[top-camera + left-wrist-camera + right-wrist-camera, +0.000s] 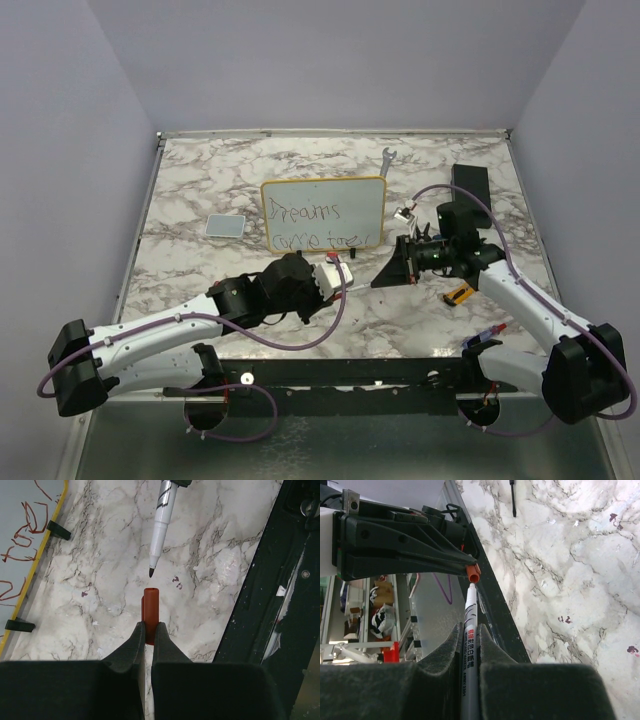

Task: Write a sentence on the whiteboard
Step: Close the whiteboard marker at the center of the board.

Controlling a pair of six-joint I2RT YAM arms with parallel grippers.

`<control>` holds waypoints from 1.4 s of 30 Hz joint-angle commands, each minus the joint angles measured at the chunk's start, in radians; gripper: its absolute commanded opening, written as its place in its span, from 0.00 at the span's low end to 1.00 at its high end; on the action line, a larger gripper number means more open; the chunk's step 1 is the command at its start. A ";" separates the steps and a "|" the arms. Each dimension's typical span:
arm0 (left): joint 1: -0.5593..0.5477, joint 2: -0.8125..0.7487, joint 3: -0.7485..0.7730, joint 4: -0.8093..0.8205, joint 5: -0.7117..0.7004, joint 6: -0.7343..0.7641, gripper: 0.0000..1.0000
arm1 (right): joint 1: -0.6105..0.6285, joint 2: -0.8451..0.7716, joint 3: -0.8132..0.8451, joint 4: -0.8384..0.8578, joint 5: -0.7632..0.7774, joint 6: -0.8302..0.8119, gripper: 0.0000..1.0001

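Note:
The whiteboard point(322, 213), yellow-framed, stands at mid table, and its edge point(46, 547) shows in the left wrist view. The sentence point(310, 226) runs in two thin handwritten lines, roughly "Dreams come true". Just in front of the board my left gripper point(342, 263) point(149, 627) is shut on a red marker cap point(150, 607). Facing it, my right gripper point(384, 275) point(469, 630) is shut on a white marker point(469, 622) point(162, 515). The marker's dark tip point(151, 572) points at the cap's open end with a small gap between them. The cap point(474, 573) shows right at the tip in the right wrist view.
A small grey square pad point(226, 226) lies left of the board. A wrench point(387, 160) lies behind it, and a black box point(470, 182) stands at the back right. A small orange object point(458, 294) lies by the right arm. A black rail point(340, 375) runs along the near edge.

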 commanded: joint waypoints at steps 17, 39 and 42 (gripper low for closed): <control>-0.014 -0.021 -0.010 0.014 0.043 0.016 0.00 | 0.041 0.043 0.032 0.001 -0.038 -0.020 0.00; -0.018 -0.067 -0.011 0.032 0.068 0.014 0.00 | 0.077 0.097 0.029 0.054 -0.115 -0.007 0.01; -0.018 -0.073 -0.013 0.040 0.088 0.012 0.00 | 0.084 0.102 0.023 0.081 -0.145 0.012 0.01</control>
